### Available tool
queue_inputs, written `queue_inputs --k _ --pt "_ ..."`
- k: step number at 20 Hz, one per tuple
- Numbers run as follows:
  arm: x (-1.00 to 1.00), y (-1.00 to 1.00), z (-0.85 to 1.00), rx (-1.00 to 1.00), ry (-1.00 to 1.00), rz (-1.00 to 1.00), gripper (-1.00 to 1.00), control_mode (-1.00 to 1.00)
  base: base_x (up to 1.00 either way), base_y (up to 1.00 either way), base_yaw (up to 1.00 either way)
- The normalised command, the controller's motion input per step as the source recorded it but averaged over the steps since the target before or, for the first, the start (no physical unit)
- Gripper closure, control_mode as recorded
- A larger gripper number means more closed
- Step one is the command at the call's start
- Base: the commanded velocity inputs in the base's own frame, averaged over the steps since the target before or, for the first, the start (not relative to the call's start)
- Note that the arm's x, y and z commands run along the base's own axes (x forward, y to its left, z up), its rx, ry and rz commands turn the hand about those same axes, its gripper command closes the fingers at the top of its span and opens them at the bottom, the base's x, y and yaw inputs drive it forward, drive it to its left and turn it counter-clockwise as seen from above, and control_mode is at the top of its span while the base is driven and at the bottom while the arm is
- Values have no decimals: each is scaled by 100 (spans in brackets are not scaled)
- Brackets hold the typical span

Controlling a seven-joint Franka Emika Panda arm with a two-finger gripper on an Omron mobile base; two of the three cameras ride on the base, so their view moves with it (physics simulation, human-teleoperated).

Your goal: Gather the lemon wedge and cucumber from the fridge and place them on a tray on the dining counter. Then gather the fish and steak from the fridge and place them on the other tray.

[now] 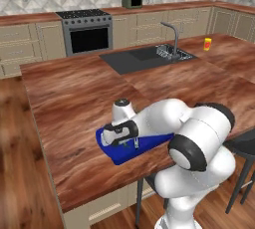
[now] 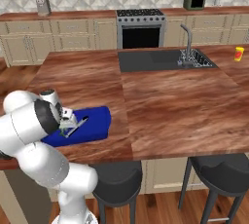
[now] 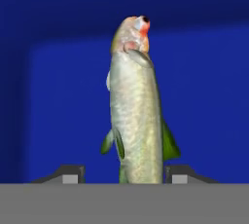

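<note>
In your hand view, the gripper [image 3: 124, 175] hangs straight over the small bright blue rimmed tray [image 3: 53, 101], its two dark fingertips [image 3: 69, 175] spread either side of the slim silvery-white fish [image 3: 136, 116] without pinching it. The fish lies on the tray floor, long axis running straight away from the gripper, head far, tail between the tips. The tray sits near the reddish-brown wooden counter [image 1: 74, 98] edge.

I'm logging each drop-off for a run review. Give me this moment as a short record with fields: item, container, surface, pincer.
item: fish, silvery, lying in the blue tray
container: blue tray, raised rim, near the counter's front edge
surface: dining counter, reddish-brown wood top
pincer: pincer over the tray, tips either side of the fish's tail with gaps showing, open
elsewhere: sink set in the counter further back
</note>
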Motion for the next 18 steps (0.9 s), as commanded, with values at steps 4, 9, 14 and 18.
queue_inputs --k 4,9,14,18 --pt "-3 0 48 0 0 -1 -100 -100 0 0 0" --pt "-11 -8 60 1 0 -5 -100 -100 0 0 0" --pt "-43 -42 60 3 1 -13 -100 -100 0 0 0" --pt "-79 -62 40 5 0 -15 -100 -100 0 0 0"
